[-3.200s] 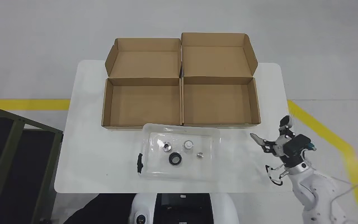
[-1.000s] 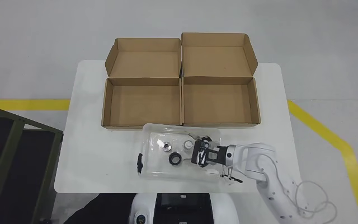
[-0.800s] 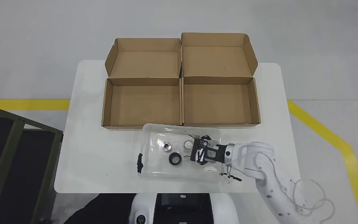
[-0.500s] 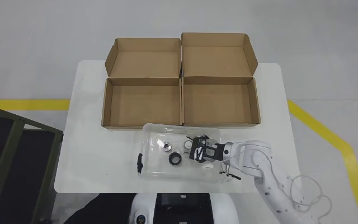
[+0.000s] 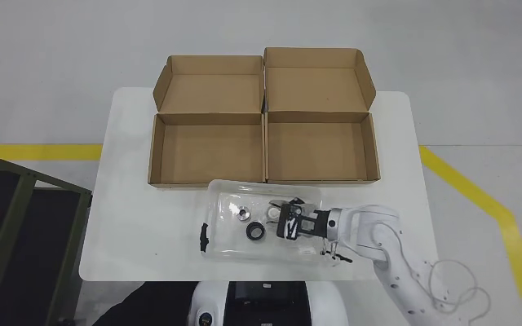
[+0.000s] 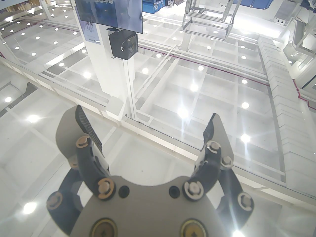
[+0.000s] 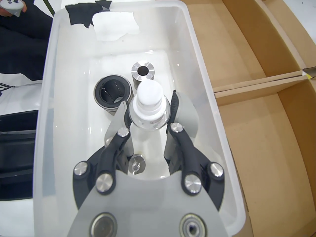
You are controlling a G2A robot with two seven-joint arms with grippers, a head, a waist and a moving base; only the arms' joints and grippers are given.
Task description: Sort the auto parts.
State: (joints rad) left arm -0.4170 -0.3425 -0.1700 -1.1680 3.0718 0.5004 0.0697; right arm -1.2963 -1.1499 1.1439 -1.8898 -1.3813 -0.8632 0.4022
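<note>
Right gripper (image 7: pixel 149 108), at the table's right edge 3.2 s earlier, had swung into the clear bin (image 7: pixel 197 57) and pinched the white-capped part (image 7: pixel 149 92), still inside the bin, so boxing it remained; left gripper (image 6: pixel 148 134) stood spread.
</note>
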